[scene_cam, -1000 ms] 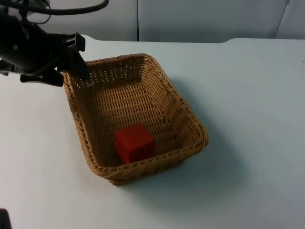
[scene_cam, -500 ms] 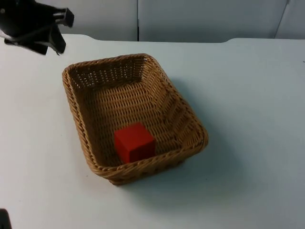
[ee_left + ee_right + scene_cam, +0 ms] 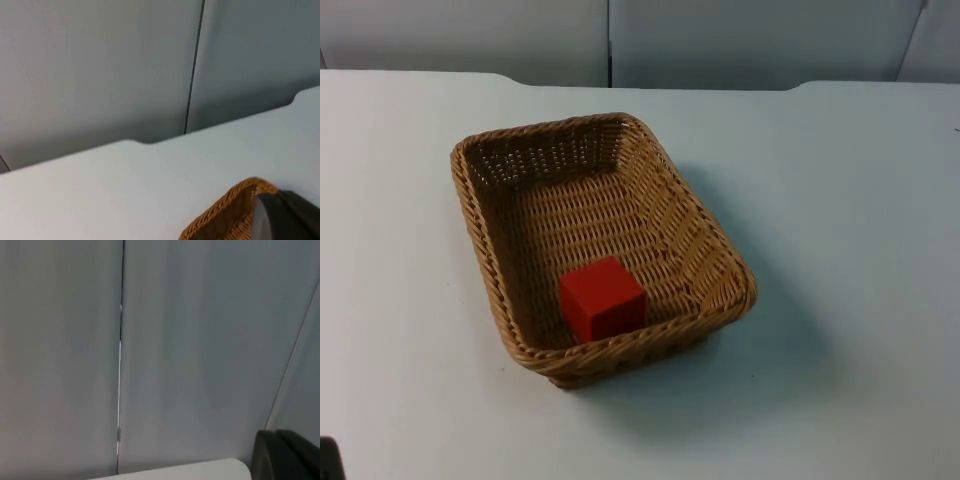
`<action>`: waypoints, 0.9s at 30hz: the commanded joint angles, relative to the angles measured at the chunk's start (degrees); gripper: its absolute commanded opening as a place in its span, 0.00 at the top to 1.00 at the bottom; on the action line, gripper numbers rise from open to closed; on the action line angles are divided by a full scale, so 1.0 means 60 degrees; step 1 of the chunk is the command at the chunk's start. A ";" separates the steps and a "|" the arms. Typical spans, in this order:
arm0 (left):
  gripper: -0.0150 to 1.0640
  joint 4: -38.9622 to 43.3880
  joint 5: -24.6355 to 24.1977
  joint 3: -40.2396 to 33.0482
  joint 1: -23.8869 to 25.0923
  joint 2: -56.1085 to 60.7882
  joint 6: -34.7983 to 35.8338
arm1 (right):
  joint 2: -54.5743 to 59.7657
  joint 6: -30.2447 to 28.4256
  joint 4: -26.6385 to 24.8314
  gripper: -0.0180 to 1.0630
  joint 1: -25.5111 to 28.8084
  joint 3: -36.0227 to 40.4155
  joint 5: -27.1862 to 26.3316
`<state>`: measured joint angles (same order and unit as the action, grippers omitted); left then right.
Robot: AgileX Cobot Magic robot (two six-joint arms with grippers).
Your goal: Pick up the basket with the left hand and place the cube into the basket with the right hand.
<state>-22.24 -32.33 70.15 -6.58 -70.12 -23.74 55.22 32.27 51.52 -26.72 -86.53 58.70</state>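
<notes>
A tan wicker basket stands on the white table left of centre in the top view. A red cube lies inside it near its front wall. In the left wrist view a corner of the basket's rim appears beside my left gripper's black fingertip. That gripper is shut, empty, and raised off the basket toward the wall. My right gripper's fingertip faces the partition wall; it is shut on nothing, and that arm is moving.
The grey partition wall closes the table's far edge, with a vertical seam behind the basket. White table top stretches to the right of the basket and in front of it.
My left arm drew back from the basket's far left corner, up and to the left, out of the top view. Its fingers closed. Basket and cube stayed put.
</notes>
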 commanded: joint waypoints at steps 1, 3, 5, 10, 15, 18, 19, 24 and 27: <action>0.99 0.0066 -0.0167 -0.0567 0.0029 0.1133 0.0056 | -0.0812 -0.0208 -0.0187 0.99 0.0044 0.0672 -0.0176; 0.99 0.0184 -0.0053 -0.1991 0.0029 0.3274 0.0056 | -0.2465 -0.0665 -0.0586 0.99 0.0044 0.2616 -0.1072; 0.99 0.0325 -0.0053 -0.2969 0.0029 0.4949 0.0074 | -0.3744 -0.1076 -0.1005 0.99 0.0044 0.4375 -0.1876; 0.99 0.1448 -0.1091 -0.4274 0.0029 0.7953 0.1164 | -0.5972 -0.2451 -0.3154 0.99 0.0044 0.7041 -0.2669; 0.99 0.3471 -0.3590 -0.4606 0.0029 0.9600 0.2728 | -0.7519 -0.4610 -0.6067 0.99 0.0044 0.8271 -0.2180; 0.99 0.3706 -0.4421 -0.4606 0.0029 1.0099 0.2770 | -0.7923 -0.5620 -0.7571 0.99 0.0044 0.8340 -0.1358; 0.99 0.3706 -0.4621 -0.4606 0.0029 1.0270 0.2770 | -0.8113 -0.5939 -0.8227 0.99 0.0044 0.8340 -0.0888; 0.99 0.3440 -0.4906 -0.4606 0.0029 1.0906 0.2786 | -0.8600 -0.6157 -0.8873 0.99 0.0044 0.8500 0.0966; 0.99 0.3440 -0.5052 -0.4606 0.0029 1.1298 0.2786 | -0.8981 -0.6134 -0.8841 0.99 0.0044 0.8948 0.1347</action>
<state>-1.04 -61.84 42.70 -6.58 -3.63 -7.44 2.54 -3.95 -0.87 -26.72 -34.18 65.54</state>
